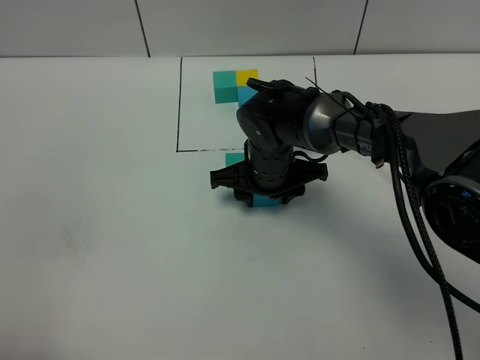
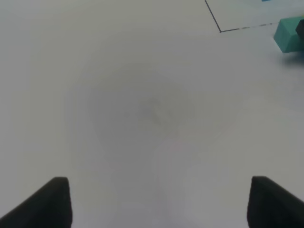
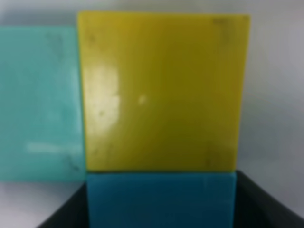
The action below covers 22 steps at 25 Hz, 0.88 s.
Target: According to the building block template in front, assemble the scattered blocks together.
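The building block template (image 1: 180,105) is a black-lined rectangle at the back, framing joined teal, yellow and blue cubes (image 1: 236,84). My right gripper (image 1: 266,195) points straight down just in front of the frame. Its jaws lie against both sides of the sky-blue cube (image 1: 265,201). In the right wrist view the blue cube (image 3: 161,199) sits against the yellow cube (image 3: 161,90), with the teal cube (image 3: 40,102) beside the yellow one. The yellow cube is hidden under the arm in the exterior view, and only a corner of the teal cube (image 1: 234,159) shows. My left gripper (image 2: 159,204) is open and empty over bare table.
The right arm's cables (image 1: 409,195) trail along the right side of the white table (image 1: 112,247). The left wrist view shows the teal cube (image 2: 288,34) and a corner of the black outline (image 2: 221,31) far from the left gripper.
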Motion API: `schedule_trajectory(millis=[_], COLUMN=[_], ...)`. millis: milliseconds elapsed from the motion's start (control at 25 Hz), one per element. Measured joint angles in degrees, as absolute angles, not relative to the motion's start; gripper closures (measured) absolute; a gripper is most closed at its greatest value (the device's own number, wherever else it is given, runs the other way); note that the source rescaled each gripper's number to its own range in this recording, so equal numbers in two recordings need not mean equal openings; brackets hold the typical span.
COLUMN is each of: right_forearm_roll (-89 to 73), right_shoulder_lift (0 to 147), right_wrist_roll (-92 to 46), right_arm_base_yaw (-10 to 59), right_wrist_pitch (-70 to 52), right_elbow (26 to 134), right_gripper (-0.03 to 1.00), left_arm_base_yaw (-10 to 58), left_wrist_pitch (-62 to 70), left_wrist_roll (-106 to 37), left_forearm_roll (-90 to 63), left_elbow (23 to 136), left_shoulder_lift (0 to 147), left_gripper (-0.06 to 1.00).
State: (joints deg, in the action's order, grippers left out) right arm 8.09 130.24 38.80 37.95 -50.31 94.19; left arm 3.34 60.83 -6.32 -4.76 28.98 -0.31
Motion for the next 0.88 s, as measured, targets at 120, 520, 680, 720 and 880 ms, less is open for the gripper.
schedule_trajectory(millis=[120, 520, 680, 720, 880], right_forearm_roll=[7.9, 8.5, 8.7, 8.7, 9.1], right_shoulder_lift=[130.1, 126.6, 125.1, 124.5, 122.1], right_wrist_roll=[38.0, 37.1, 35.7, 35.0, 31.5], right_arm_base_yaw=[38.0, 39.6, 40.2, 40.2, 40.2], right_wrist_pitch=[-50.3, -49.6, -49.8, -50.1, -52.8], right_elbow=[94.2, 94.2, 94.0, 94.0, 94.0], right_gripper=[0.69, 0.06, -0.02, -0.02, -0.03], left_arm_base_yaw=[3.3, 3.3, 3.3, 3.3, 3.3], left_wrist_pitch=[60.8, 60.8, 60.8, 60.8, 60.8], left_wrist_roll=[-6.3, -6.3, -6.3, -6.3, -6.3], left_forearm_roll=[-4.8, -4.8, -4.8, -4.8, -4.8], left_elbow=[29.0, 29.0, 29.0, 29.0, 29.0], left_shoulder_lift=[-0.3, -0.3, -0.3, -0.3, -0.3], left_gripper=[0.19, 0.19, 0.19, 0.19, 0.19])
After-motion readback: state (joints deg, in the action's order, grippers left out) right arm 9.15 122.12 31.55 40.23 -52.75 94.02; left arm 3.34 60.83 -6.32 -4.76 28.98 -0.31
